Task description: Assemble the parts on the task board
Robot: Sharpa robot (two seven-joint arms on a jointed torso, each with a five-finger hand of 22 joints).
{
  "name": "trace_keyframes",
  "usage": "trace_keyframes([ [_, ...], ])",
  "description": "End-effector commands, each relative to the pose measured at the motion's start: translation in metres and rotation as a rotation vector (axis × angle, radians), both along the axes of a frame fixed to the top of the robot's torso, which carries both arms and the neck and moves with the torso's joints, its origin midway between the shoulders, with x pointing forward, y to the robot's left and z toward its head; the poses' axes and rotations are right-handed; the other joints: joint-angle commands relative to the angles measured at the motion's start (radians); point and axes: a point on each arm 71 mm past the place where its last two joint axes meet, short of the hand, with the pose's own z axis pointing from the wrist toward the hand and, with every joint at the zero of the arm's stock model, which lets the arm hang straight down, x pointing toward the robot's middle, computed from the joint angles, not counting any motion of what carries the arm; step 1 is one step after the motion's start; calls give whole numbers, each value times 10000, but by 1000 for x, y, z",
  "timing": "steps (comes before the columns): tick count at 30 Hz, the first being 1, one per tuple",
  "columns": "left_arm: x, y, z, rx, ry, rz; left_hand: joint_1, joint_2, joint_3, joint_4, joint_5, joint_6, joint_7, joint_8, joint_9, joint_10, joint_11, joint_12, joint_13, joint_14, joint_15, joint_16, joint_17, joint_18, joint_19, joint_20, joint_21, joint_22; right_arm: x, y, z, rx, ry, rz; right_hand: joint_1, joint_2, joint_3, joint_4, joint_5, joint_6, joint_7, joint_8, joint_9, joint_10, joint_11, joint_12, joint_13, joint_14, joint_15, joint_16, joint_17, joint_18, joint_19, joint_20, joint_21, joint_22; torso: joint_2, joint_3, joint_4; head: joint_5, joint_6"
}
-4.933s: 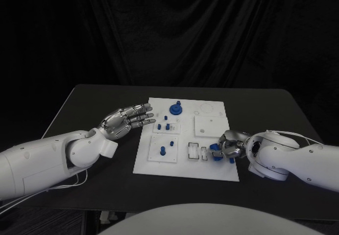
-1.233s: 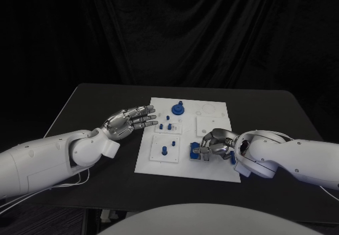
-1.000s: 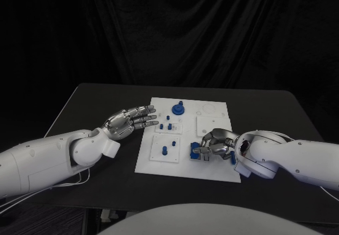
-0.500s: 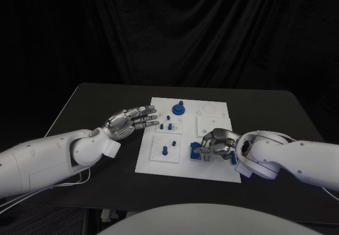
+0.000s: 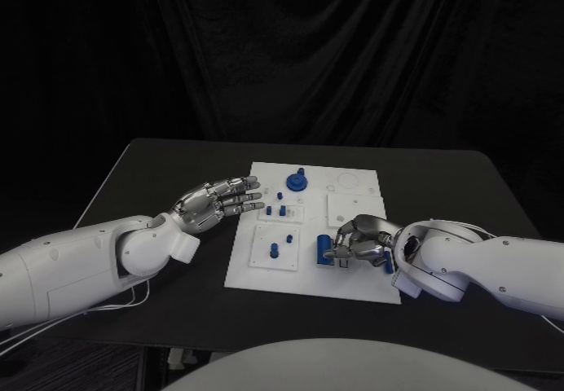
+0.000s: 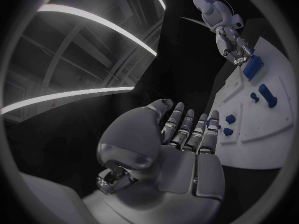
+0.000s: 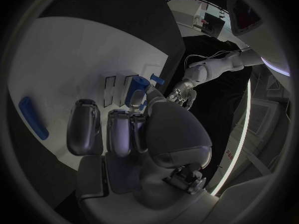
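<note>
Two hands work over the board [image 5: 308, 277] at the middle of the surface [image 5: 153, 163]. Near the board's right edge, the right hand [image 5: 357, 240] pinches a blue block [image 5: 326, 248] over the slots. The left hand [image 5: 215, 202] hovers spread and empty beside the left edge. Pegs [image 5: 277, 248] stand mid-board, a knob [image 5: 297, 179] near the far edge.

— what sort of place is this?

— a robotics lab or test studio. a matte black rectangular table [image 5: 165, 175] stands against a heavy black pleated cloth backdrop [image 5: 294, 65].

— anything else?

— the left wrist view shows a high ceiling with long bright strip lights [image 6: 93, 20] and bare beams, like an industrial hall. on the table lies a flat white rectangular task board [image 5: 353, 183].
</note>
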Motion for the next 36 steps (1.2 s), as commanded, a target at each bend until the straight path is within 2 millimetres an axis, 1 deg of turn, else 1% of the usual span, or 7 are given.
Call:
trace_keyframes([
  [1, -1, -1, 0, -174, -31, -109, -70, -12, 58, -6, 25, 28, 204, 26, -5, 56, 15, 32, 14, -45, 13, 13, -3, -130, 6, -19, -12, -8, -4, 1, -1, 124, -159, 44, -181, -35, -92, 38, -145, 94, -9, 82, 54, 1059, -47, -4, 2642, 821, -55, 64, 1381, -60, 385, -73, 86, 1902, 0, 3, -2, 11, -2],
  [6, -1, -1, 0, -178, -32, -104, -70, -12, 58, -6, 25, 28, 204, 26, -5, 56, 15, 32, 14, -45, 13, 13, -3, -130, 6, -19, -12, -8, -5, 1, 2, 300, -483, 60, -226, -67, -153, 71, -244, 111, -19, 143, 113, 1059, -55, -4, 2642, 831, -63, 97, 1425, -77, 407, -78, 175, 1925, -10, -3, 8, 15, -2],
  [8, -1, -1, 0, -180, -33, -101, -70, -12, 58, -6, 25, 28, 204, 26, -5, 56, 15, 32, 14, -45, 13, 13, -3, -130, 6, -19, -12, -8, -6, 1, 4, 349, -612, 82, -249, -72, -183, 93, -295, 130, -29, 187, 152, 1059, -63, -4, 2642, 837, -68, 116, 1450, -93, 428, -83, 258, 1947, -6, 0, -3, 33, -2],
  [18, -1, -1, 0, -172, -20, -106, -70, -12, 58, -6, 25, 28, 204, 26, -5, 56, 15, 32, 14, -45, 13, 13, -3, -130, 6, -19, -12, -8, -8, -1, 4, 328, -682, 83, -269, -77, -221, 114, -348, 152, -45, 243, 205, 1059, -76, -4, 2642, 832, -80, 96, 1408, -102, 443, -92, 312, 1960, -9, 1, -5, -2, -2],
  [24, -1, 0, 0, -154, -7, -102, -70, -12, 58, -6, 25, 28, 204, 26, -5, 56, 15, 32, 14, -45, 13, 13, -3, -130, 6, -19, -12, -8, -5, -5, 4, 292, -842, -166, -240, 113, -163, 187, -147, 105, -71, 253, 261, 1059, -100, -4, 2642, 824, -99, 81, 1375, -97, 434, -110, 308, 1953, -4, 0, -9, 15, -2],
  [33, -1, 1, 0, -124, 6, -78, -95, -21, 98, 6, 24, 45, 213, 39, -3, 87, 39, 57, 19, -31, 14, 39, 1, -129, 10, -18, -11, -12, -6, -6, 4, 250, -773, -165, -285, 135, -182, 244, -141, 79, -67, 245, 275, 1059, -100, -4, 2642, 825, -102, 89, 1386, -98, 433, -114, 316, 1953, -10, -9, -3, -13, -2],
  [36, -1, 1, -1, -128, 11, -93, -95, -21, 98, 6, 24, 45, 213, 39, -3, 87, 39, 57, 19, -31, 14, 39, 1, -129, 10, -18, -11, -12, -6, -6, 3, 162, -665, -147, -152, 140, -141, 178, -90, 45, -83, 237, 293, 1059, -111, -4, 2642, 821, -108, 80, 1369, -96, 427, -118, 314, 1950, -10, -7, 4, -41, -2],
])
